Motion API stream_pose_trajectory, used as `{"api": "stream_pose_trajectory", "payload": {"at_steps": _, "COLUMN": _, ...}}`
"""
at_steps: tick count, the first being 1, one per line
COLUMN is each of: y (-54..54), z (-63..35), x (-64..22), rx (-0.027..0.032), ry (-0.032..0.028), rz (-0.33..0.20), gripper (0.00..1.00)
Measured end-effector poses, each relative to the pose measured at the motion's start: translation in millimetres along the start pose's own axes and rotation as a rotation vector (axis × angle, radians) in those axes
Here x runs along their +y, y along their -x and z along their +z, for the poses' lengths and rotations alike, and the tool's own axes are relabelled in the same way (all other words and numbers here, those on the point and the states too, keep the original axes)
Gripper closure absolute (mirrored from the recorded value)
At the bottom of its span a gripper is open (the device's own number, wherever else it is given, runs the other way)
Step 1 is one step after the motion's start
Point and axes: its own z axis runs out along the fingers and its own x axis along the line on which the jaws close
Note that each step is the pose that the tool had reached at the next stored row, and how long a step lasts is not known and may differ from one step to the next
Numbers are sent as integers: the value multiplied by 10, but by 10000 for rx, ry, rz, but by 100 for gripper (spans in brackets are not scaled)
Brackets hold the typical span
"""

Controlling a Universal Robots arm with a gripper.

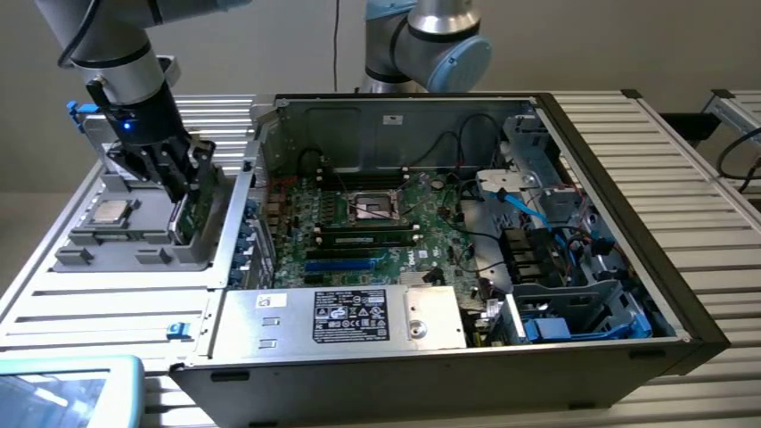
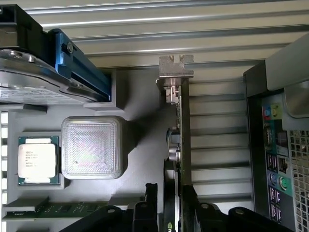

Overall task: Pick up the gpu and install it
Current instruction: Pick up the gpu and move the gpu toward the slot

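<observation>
While your pincer (image 1: 178,178) is hanging spread astride the gpu (image 2: 182,121), that card is standing on edge in the grey holder (image 1: 125,236) on the tabletop (image 1: 107,308), just beside the open computer case (image 1: 393,134). You are working close to a processor chip (image 2: 38,159) and a ribbed clear block (image 2: 91,147), both apart from the card.

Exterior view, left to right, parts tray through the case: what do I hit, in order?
processor chip → gpu standing on edge in the tray → motherboard → blue cable
</observation>
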Motion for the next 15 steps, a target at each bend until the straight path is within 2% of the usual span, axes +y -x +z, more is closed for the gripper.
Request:
{"api": "stream_pose_trajectory", "payload": {"at_steps": 1, "y": 0, "z": 0, "x": 0, "rx": 1, "ry": 0, "rz": 0, "gripper": 69}}
{"api": "stream_pose_trajectory", "payload": {"at_steps": 2, "y": 0, "z": 0, "x": 0, "rx": 2, "ry": 0, "rz": 0, "gripper": 69}}
{"api": "stream_pose_trajectory", "payload": {"at_steps": 3, "y": 0, "z": 0, "x": 0, "rx": 1, "ry": 1, "rz": 0, "gripper": 73}}
{"api": "stream_pose_trajectory", "payload": {"at_steps": 8, "y": 0, "z": -2, "x": 0, "rx": -2, "ry": 2, "rz": 0, "gripper": 73}}
{"api": "stream_pose_trajectory", "payload": {"at_steps": 15, "y": -2, "z": -313, "x": 14, "rx": 2, "ry": 0, "rz": 2, "gripper": 73}}
